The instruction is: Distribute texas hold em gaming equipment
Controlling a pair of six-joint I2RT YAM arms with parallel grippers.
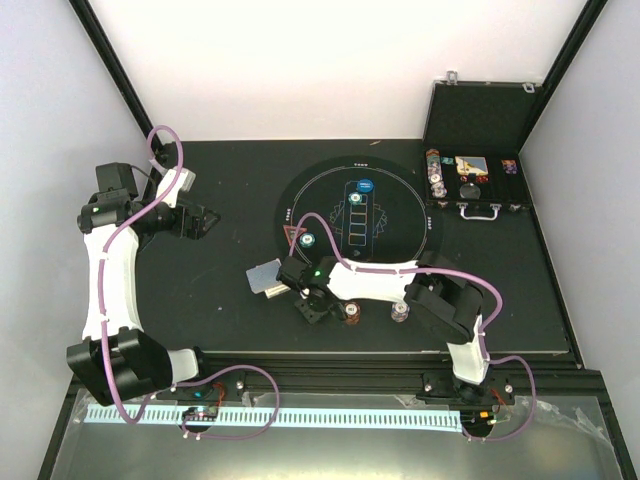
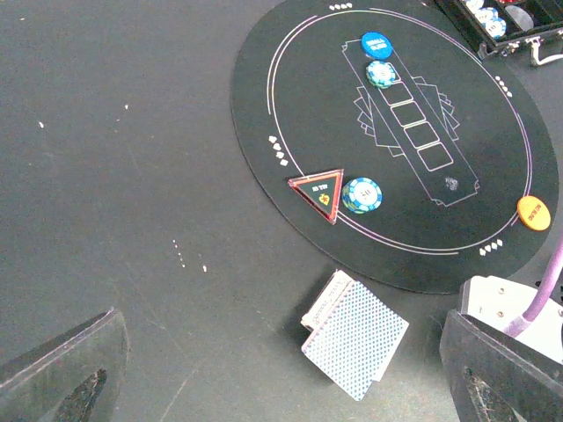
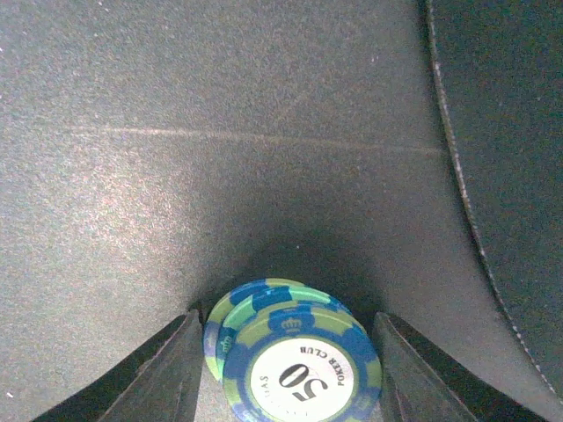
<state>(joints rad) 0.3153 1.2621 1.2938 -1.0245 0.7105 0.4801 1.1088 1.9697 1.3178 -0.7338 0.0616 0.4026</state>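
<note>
Beyond the 9 o'clock edge of the round black mat [image 1: 400,200], the left gripper [image 1: 205,222] hangs spread and empty. At 7 o'clock, near the stack of cards [image 2: 354,338], the right gripper [image 3: 286,347] appears clamped on two green-blue 50 chips [image 3: 303,374], which sit askew. With the stack skewed, the lower chip could squirt free and roll away or land on the cards.

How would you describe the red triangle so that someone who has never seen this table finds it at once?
Start at the round black mat, then go to its edge nearest the pile of cards lying just off it. There the small red triangle lies flat beside a green-and-blue chip. It is the only three-cornered piece; its neighbours are round or rectangular.
</note>
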